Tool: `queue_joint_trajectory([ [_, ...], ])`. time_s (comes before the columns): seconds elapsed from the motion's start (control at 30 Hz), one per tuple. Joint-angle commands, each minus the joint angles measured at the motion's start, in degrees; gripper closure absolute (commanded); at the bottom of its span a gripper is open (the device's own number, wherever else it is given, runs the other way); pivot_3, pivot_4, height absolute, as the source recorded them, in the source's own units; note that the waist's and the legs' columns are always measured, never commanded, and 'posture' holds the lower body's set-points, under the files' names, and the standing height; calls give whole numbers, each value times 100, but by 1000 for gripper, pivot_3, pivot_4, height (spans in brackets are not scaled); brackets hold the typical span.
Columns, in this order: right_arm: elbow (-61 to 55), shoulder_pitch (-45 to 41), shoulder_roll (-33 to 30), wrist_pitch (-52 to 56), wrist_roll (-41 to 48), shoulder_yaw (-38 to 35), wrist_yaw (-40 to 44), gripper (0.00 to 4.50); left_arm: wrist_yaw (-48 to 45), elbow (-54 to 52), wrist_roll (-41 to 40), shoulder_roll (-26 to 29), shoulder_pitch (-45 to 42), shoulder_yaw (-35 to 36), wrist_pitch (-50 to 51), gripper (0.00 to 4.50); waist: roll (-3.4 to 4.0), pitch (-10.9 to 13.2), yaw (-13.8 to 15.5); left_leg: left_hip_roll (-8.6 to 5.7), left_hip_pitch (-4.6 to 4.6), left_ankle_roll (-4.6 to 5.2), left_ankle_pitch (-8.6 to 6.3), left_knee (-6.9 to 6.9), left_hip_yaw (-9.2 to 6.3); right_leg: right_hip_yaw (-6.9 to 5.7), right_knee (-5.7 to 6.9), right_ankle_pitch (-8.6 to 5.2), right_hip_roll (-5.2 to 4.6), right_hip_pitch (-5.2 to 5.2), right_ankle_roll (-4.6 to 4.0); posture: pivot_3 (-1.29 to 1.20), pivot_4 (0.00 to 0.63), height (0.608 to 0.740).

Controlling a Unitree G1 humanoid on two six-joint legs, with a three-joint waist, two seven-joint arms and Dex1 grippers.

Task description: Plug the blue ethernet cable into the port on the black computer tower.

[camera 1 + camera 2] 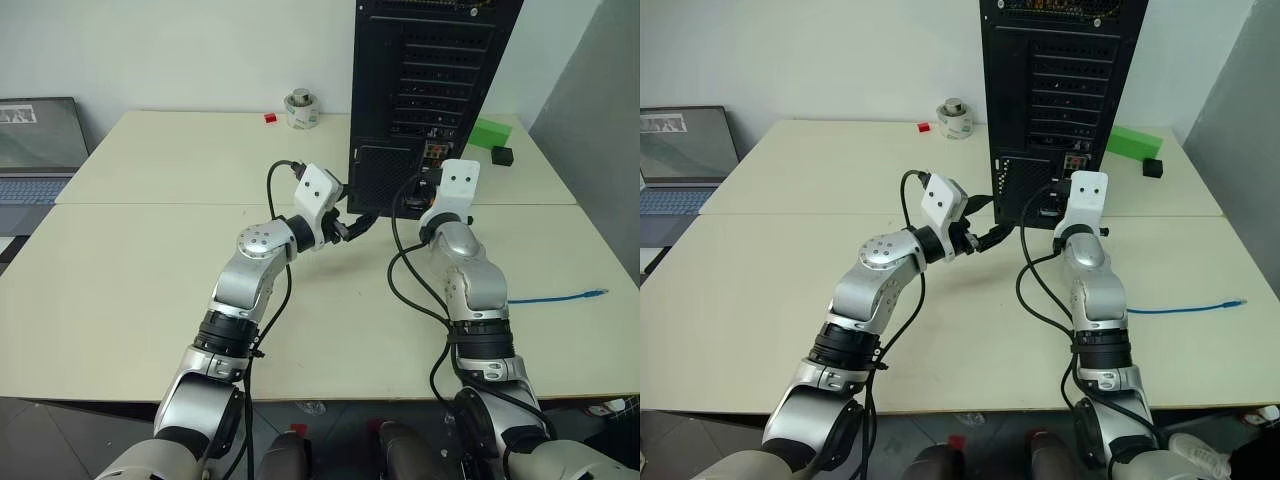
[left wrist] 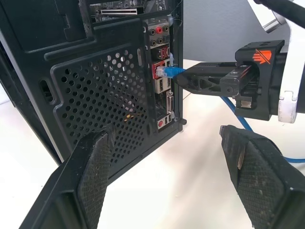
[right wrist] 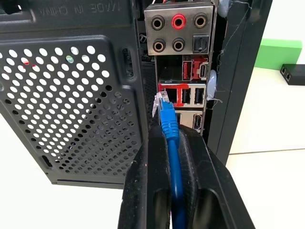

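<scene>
Cable: we saw the blue ethernet cable (image 3: 169,125) clamped between the right gripper's (image 3: 171,143) fingers, its clear plug at the strip of ports and touching the red-trimmed socket; we could not tell whether it was fully seated. The rest of the cord trailed back over the surface (image 1: 130,300), its far end (image 1: 596,293) lying loose near the right edge.
Tower: the black computer tower (image 1: 430,90) stood upright at the back of the surface, rear panel facing us, with a perforated vent (image 3: 71,105) low down and the port strip (image 3: 183,71) just beside it.
Right fingers: pressed together on the cable just behind the plug, pointing straight at the ports.
Left fingers: the left gripper (image 2: 167,176) stood with its fingers (image 2: 90,167) well apart and holding nothing, near the tower's lower corner, aimed across toward the right gripper.
Behind the tower: a green box (image 1: 490,133) with a small black block (image 1: 502,155) beside it.
Left of the tower: a roll of tape (image 1: 300,108) and a small red piece (image 1: 270,118) lay on the surface.
Far left: a laptop (image 1: 35,150) sat open.
</scene>
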Motion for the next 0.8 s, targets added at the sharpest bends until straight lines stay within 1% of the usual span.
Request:
queue_joint_trajectory([
  [0.03,-70,-127,-21,-172,2,-57,-71,4500,20,-182,11,-9,-118,46,-88,782,0,0,0,0,0,0,0,0,0,0,0,0,0,0,0,0,150,740],
  [0.8,166,-348,-42,-300,37,-50,7,4500,39,-198,21,-13,-97,37,-70,782,0,0,-3,0,-2,0,0,0,1,0,0,0,0,-2,0,0,150,740],
])
